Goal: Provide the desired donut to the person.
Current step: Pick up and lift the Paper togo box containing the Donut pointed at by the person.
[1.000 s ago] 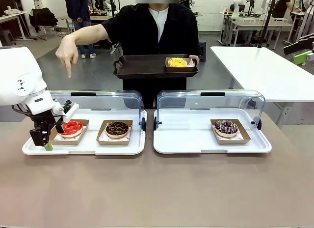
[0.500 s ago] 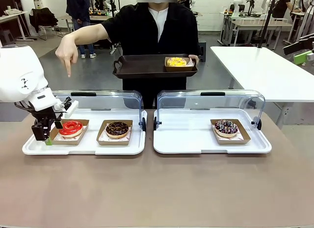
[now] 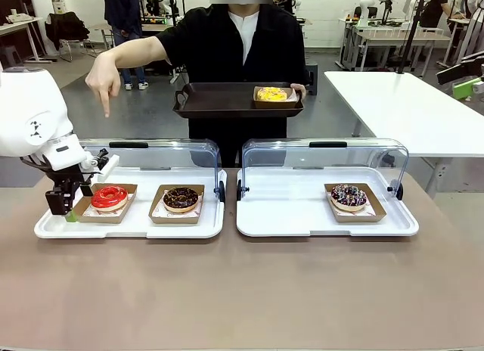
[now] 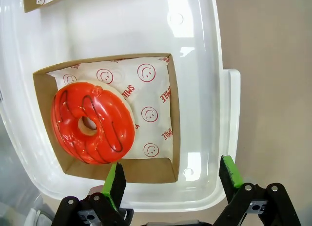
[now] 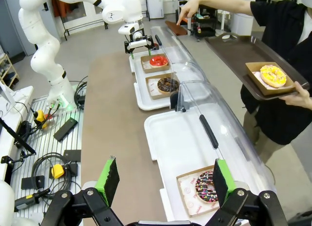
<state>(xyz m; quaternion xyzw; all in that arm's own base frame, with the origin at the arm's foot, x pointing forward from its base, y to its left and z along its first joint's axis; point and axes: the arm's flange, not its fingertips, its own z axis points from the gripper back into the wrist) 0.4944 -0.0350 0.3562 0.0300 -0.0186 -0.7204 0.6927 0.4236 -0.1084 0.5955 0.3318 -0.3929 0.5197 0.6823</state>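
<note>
**Left gripper [image 3: 63, 206] open beside the red donut [image 3: 110, 196]**

We saw the left arm reaching down over the left end of the white tray [image 3: 136, 227]. Its green pads were spread wide on nothing, straddling the tray's edge beside the cardboard box [image 4: 146, 171]. The red donut lay in that box, below the person's pointing hand [image 3: 102, 79]. The right gripper [image 5: 165, 179] also stood apart. Compared with a second earlier, the left gripper had shifted slightly and the donut had stayed put.

Front: across table [image 3: 227, 290]. L wrist: close over red donut [image 4: 92, 122]; 3 views share.
</note>
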